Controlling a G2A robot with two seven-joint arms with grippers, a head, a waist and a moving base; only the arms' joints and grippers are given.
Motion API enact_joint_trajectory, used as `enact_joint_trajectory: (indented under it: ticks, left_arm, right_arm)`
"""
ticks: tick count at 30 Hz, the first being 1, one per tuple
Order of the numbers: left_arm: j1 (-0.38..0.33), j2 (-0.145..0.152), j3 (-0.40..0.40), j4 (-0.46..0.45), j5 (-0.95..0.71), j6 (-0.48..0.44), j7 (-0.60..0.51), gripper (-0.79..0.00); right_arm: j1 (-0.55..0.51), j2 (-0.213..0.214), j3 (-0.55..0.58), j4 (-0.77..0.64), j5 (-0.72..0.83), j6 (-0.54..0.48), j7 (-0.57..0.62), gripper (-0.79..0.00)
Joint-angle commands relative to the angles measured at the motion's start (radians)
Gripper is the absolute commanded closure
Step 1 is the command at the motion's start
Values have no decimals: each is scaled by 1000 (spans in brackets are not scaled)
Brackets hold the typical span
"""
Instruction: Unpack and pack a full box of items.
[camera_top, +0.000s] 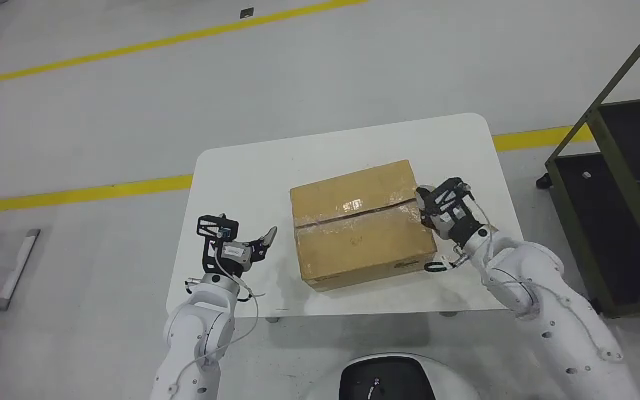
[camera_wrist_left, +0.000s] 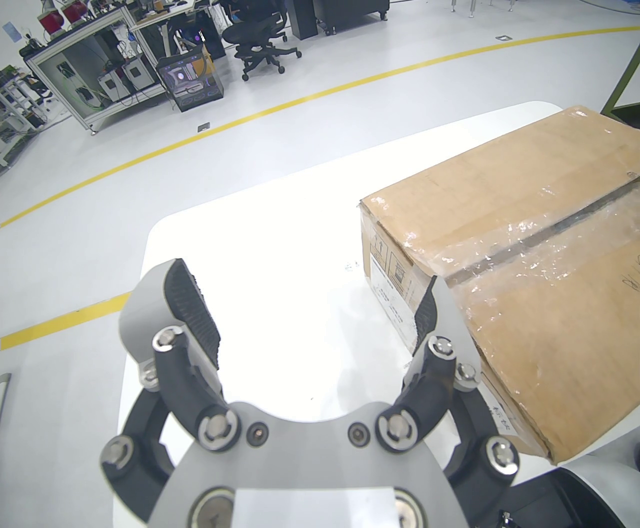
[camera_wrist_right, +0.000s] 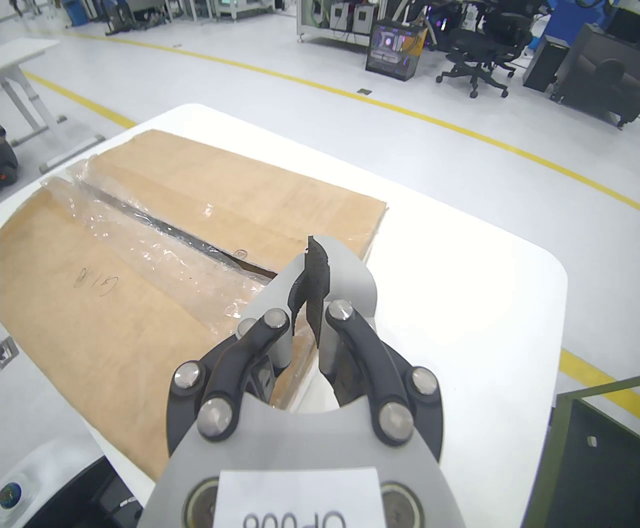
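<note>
A brown cardboard box (camera_top: 360, 222) with clear tape along its closed top seam stands in the middle of the white table (camera_top: 245, 165). My left gripper (camera_top: 243, 240) hovers over the table beside the box's left end, fingers spread wide with nothing between them. In the left wrist view the box (camera_wrist_left: 525, 270) lies just past the open gripper (camera_wrist_left: 305, 295). My right gripper (camera_top: 440, 200) sits at the box's right end, level with the top edge near the seam. In the right wrist view its fingers (camera_wrist_right: 312, 280) are pressed together at the edge of the box (camera_wrist_right: 165, 250), with nothing visibly between them.
A dark green metal cart (camera_top: 600, 190) stands on the floor just off the table's right side. Bare table (camera_wrist_right: 465, 310) stretches behind and to the right of the box. Yellow floor lines (camera_top: 170, 40) run past the table. Desks and office chairs (camera_wrist_left: 260, 45) stand far off.
</note>
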Motion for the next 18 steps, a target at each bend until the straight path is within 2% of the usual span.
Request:
enact_joint_trajectory:
  ticks: [1, 4, 7, 13, 18]
  left_arm:
    - [0, 0, 0, 0, 0, 0, 0, -785]
    - [0, 0, 0, 0, 0, 0, 0, -785]
    - [10, 0, -18, 5, -6, 33, 10, -785]
    - [33, 3, -83, 32, 53, 134, 34, -785]
    - [56, 6, -149, 39, 54, 178, 27, -785]
  right_arm:
    - [-1, 0, 1, -33, 29, -26, -8, 0]
    - [29, -5, -56, -66, 46, -74, -4, 0]
    - [102, -20, -169, -35, 28, -101, 9, 0]
    - [295, -77, -413, 168, 80, -121, -10, 0]
    - [417, -130, -539, 316, 144, -102, -52, 0]
